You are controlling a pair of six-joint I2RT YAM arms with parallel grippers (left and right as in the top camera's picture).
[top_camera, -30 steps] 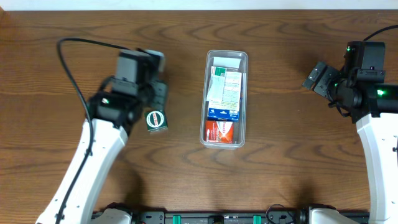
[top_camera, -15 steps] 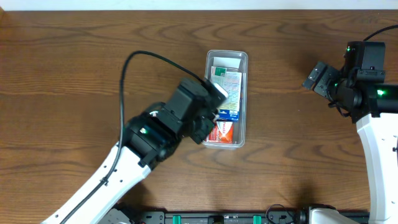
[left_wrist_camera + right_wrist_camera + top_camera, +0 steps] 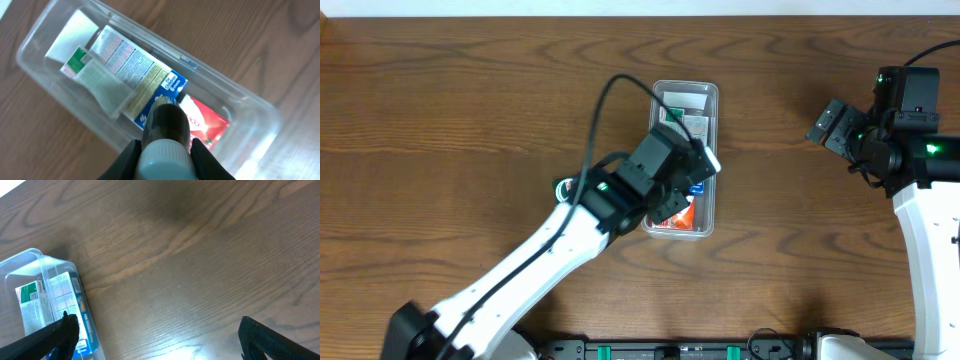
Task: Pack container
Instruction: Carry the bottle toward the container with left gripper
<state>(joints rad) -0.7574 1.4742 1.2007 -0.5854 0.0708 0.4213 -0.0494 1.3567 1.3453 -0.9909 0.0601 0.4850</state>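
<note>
One dark bottle is sitting clamped in the left gripper, hanging over the container at mid-table. Right gripper is gaping wide, well apart from it.

The dark item in the left tool covers part of the blue box; the tool's fingers are cut off below.

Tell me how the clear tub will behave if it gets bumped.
The tub looks like thin clear plastic, so probably light; the boxes inside add some weight. On the smooth table it would likely slide, not tip.
</note>
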